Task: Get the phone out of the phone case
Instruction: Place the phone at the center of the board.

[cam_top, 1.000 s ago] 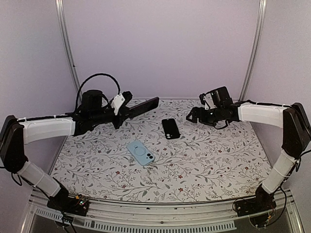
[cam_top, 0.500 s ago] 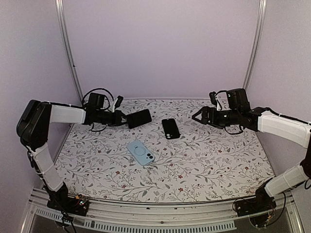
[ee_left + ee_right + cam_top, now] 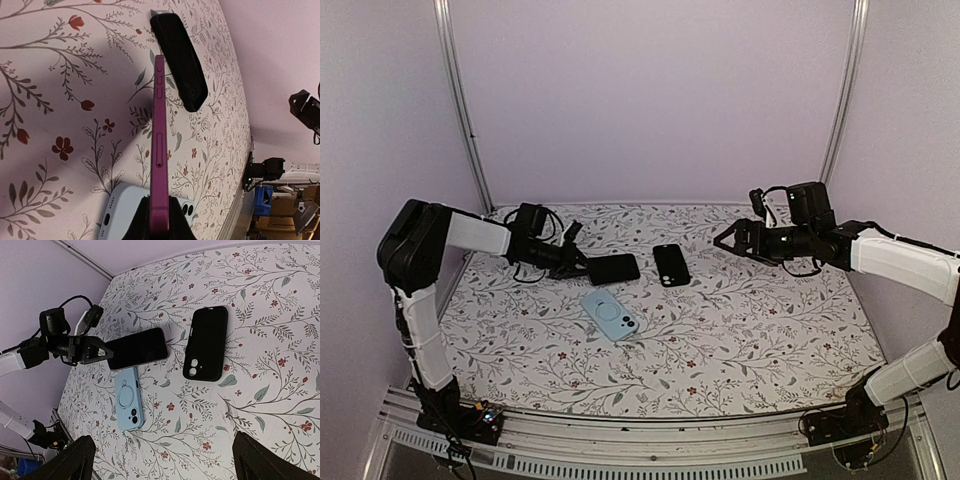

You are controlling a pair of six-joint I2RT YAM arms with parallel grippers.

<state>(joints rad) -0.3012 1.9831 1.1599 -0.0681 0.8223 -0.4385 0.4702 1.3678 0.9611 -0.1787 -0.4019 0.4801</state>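
The phone (image 3: 613,268) was found gripped by the left claw (image 3: 584,266), left of centre, beside the black case (image 3: 671,264); the right claw (image 3: 725,241) was seen spread apart.

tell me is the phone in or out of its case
Out: left gripper holds the phone bare; the black case lies apart beside it.

The middle of the surface (image 3: 750,340) is crowded. The purple-edged phone (image 3: 613,268), clamped in the left hand (image 3: 585,266), lies just beside the black phone case (image 3: 671,264), with only a narrow lane between them. The light blue phone (image 3: 610,314) blocks the approach just in front. Right of the case it's wide open below the right hand (image 3: 723,238), whose fingers are spread, and the near strip is free.
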